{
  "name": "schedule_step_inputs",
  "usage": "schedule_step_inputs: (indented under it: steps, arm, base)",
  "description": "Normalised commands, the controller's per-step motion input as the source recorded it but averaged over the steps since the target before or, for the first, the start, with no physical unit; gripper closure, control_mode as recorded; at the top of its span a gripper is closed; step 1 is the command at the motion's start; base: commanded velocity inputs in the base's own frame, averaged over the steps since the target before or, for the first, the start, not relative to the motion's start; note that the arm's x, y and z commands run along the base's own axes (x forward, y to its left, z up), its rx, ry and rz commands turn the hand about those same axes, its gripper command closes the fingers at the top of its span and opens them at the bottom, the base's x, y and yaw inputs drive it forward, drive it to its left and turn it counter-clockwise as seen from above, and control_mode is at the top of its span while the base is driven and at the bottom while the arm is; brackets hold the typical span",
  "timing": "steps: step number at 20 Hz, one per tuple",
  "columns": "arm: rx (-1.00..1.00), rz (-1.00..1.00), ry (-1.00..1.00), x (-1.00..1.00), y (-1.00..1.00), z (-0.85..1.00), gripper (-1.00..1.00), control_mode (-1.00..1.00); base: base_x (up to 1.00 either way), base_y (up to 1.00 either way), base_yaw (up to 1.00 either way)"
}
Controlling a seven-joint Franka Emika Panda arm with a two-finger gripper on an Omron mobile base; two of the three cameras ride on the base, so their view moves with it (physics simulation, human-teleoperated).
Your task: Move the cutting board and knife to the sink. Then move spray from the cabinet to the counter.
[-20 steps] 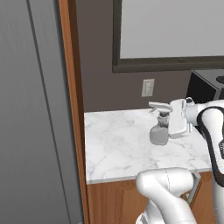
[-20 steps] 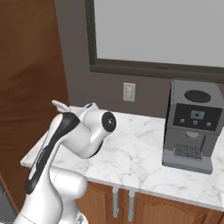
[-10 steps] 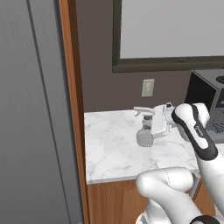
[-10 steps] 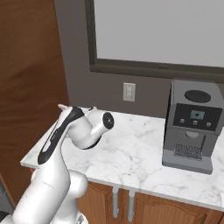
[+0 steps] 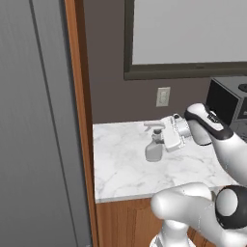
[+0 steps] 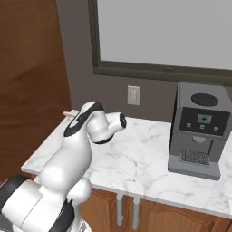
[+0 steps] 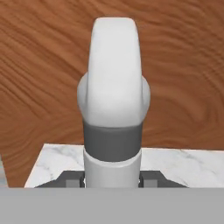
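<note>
Over the counter (image 5: 120, 173), the hand (image 5: 164, 137) grasps the upright spray (image 5: 155, 144).

Pale grey spray (image 5: 155, 144) upright, low over white marble counter (image 5: 120, 169).

from the right base view my own arm covers the spray (image 5: 155, 147) almost wholly, so i can't tell there whether its base touches the counter (image 5: 125, 169). in the hand view the bottle's neck sits over the finger tips (image 7: 70, 179) and its lower body is cut off by the frame bottom. the coffee machine (image 5: 226, 103) runs off the left base view's right edge.
</note>
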Motion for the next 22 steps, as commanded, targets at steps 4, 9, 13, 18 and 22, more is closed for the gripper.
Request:
schedule_step_inputs:
  steps: [4,9,13,18,22]
  arm:
    - [0.01,0.11,0.00,0.22,-0.02,-0.07,1.00,-1.00]
    - [0.00,0.02,0.00,0.35,0.00,-0.04,1.00,-1.00]
    - [0.00,0.00,0.00,0.48,0.00,-0.20,1.00,-1.00]
    - [0.00,0.00,0.00,0.37,0.00,-0.33,1.00,-1.00]
    - [0.00,0.00,0.00,0.19,0.00,-0.45,1.00,-1.00]
  base:
    - [0.00,0.00,0.00]
    - [0.00,0.00,0.00]
    - [0.00,0.00,0.00]
    - [0.00,0.00,0.00]
    - [0.00,0.00,0.00]
